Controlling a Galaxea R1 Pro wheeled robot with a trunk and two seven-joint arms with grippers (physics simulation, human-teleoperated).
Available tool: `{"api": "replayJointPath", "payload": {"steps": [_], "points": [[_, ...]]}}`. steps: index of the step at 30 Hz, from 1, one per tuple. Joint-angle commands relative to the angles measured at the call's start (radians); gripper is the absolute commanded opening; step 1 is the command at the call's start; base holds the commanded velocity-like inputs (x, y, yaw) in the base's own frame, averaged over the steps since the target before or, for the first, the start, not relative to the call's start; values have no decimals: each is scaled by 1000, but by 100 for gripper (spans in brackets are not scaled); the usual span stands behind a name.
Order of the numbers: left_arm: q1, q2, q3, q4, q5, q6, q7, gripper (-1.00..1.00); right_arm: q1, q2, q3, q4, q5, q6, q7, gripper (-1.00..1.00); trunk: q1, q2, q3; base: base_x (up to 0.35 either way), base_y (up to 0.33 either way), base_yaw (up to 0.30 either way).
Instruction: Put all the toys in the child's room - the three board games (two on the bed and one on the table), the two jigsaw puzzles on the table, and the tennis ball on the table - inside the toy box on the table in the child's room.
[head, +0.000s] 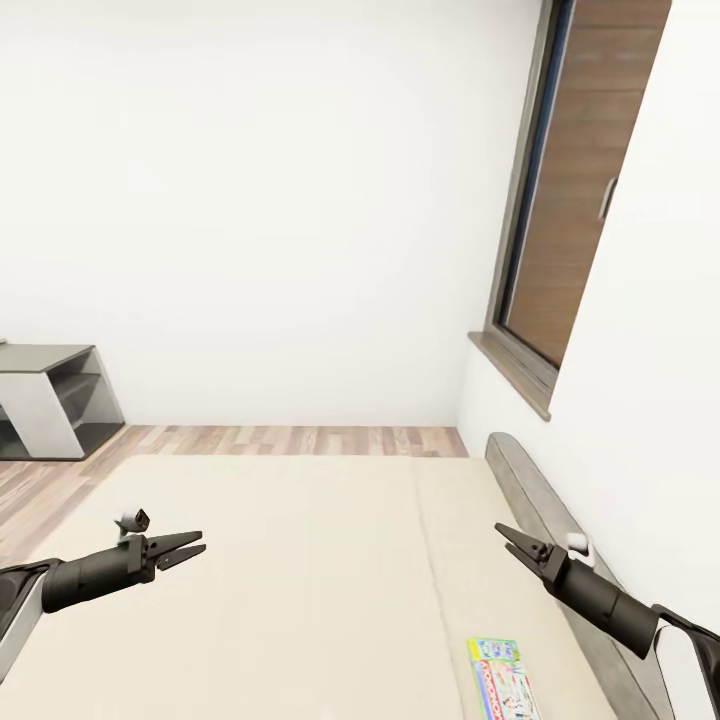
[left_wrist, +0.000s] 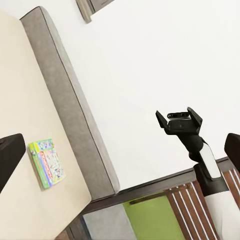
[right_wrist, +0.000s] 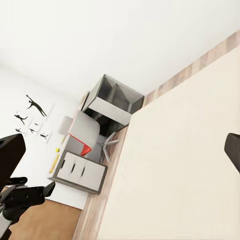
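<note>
Plain white walls (head: 260, 200) were seen above a wood-plank floor (head: 290, 440). A dark-framed window (head: 570, 190) was set in the right-hand wall, and a grey open shelf unit (head: 50, 412) was placed at the far left.

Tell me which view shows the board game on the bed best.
The left wrist view: the whole board game shows, lying flat on the bed near the headboard. The head view cuts it off at the picture's lower edge.
</note>
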Motion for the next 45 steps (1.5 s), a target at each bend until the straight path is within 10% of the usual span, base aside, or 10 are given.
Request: {"api": "replayJointPath", "payload": {"steps": [1, 20, 28, 45], "points": [[-1, 0, 0, 0, 1, 10, -2, 100, -1, 0, -1, 0, 2, 4, 5, 100, 1, -2, -2, 0, -87, 0], [-1, 0, 1, 0, 1, 11, -2, 100, -1, 1, 0, 0, 2, 6, 5, 100, 1, -2, -2, 0, -185, 0], [-5, -17, 5, 8, -1, -14, -1, 100, -46, 44, 45, 45, 47, -39, -41, 100, 1, -2, -2, 0, 0, 0], [-5, -20, 6, 7, 1, -20, -5, 100, 8, 64, 1, -29, -18, -3, 25, 100, 1, -2, -2, 0, 0, 0]]}}
